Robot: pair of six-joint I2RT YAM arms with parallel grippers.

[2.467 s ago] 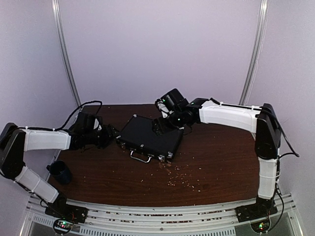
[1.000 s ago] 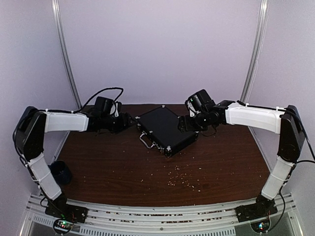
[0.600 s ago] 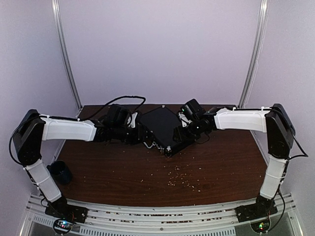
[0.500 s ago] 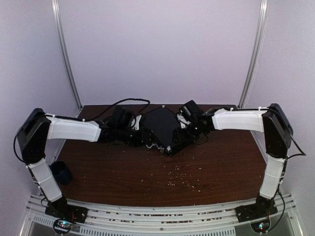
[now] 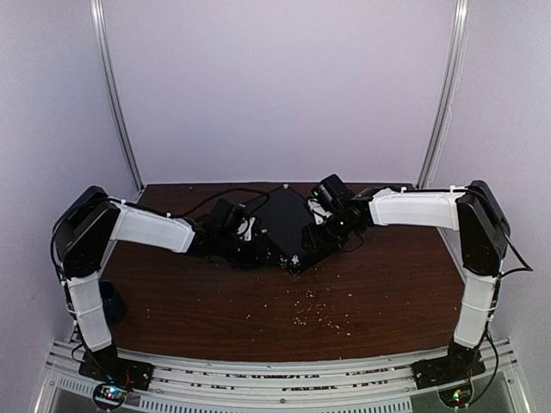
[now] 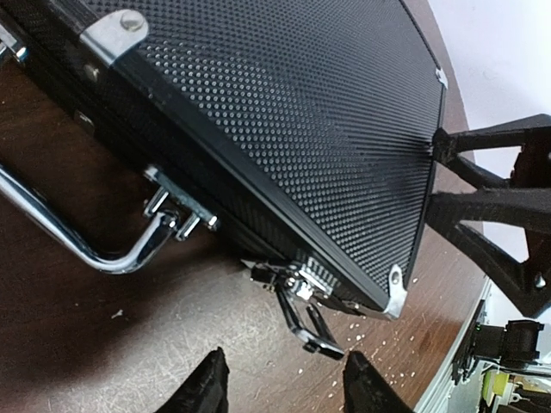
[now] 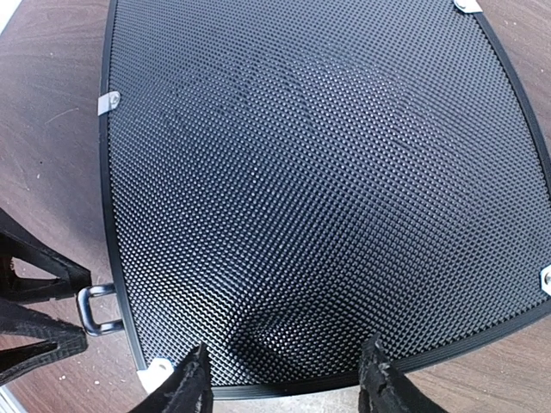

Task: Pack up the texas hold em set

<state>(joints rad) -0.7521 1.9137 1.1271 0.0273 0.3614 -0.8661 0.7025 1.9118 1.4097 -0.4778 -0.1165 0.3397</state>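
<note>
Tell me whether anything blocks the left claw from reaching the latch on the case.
Nothing visible does. The open left claw faces the latch on the front edge of the case, with only the table surface between them.

I'd call this a lab test booth: plain lilac walls (image 5: 284, 86), metal corner poles (image 5: 448, 77), a slotted rail (image 5: 275, 366) along my tabletop's (image 5: 387, 292) near edge.

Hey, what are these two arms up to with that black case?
Two robot arms are at work on a closed black case at the back of the table. The left gripper, open, sits just in front of a metal latch that looks unfastened. The right gripper, also open, is over the lid near its edge. Neither holds anything.
</note>
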